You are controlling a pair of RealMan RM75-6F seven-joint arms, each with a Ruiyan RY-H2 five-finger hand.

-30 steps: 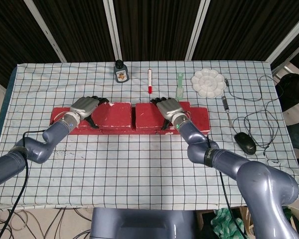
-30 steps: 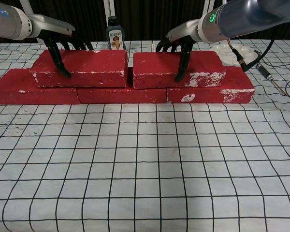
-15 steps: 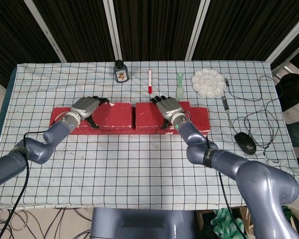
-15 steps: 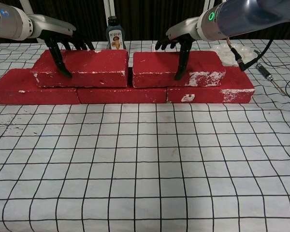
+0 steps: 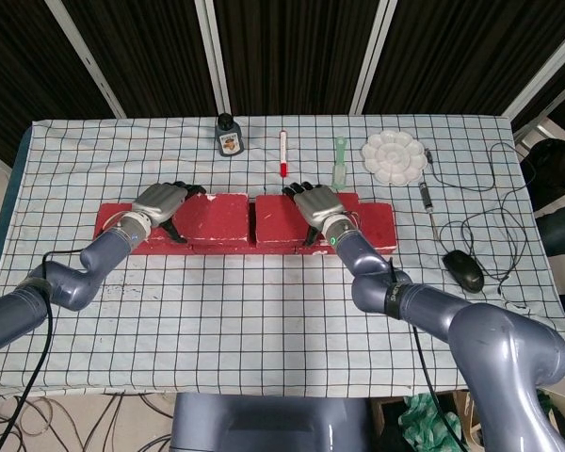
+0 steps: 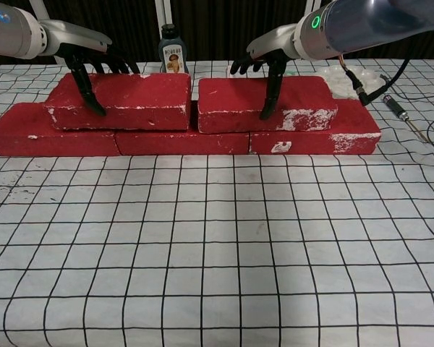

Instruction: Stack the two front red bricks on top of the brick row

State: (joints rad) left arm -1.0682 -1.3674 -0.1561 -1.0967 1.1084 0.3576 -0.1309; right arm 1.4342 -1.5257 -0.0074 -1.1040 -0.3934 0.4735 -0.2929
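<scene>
Bricks first, L to R. Bottom row of rough red rectangular bricks (image 6: pixel 181 141) lies end to end on the checked-cloth tabletop (image 6: pixel 217 238), w/ two more red bricks already sitting on top. Left upper red brick (image 6: pixel 119 100) spans the row's left joint, presumably for a staggered bond. Left hand (image 5: pixel 160 201) straddles it near its left end: thumb down the front face, other fingers (image 6: pixel 112 63) curled over the back edge, so it's gripping the brick front-to-back, prob. to steady or nudge it square. Narrow gap separates it from the right upper red brick (image 6: pixel 264 103), which covers the row's right joint. Right hand (image 5: pixel 316 203) straddles this one, fully open, thumb on the front face, other fingers over the rear edge. Judging by the layout, stacking looks essentially done; what remains is likely release and lift-off. Risk: fingers dragging a brick askew on withdrawal.
</scene>
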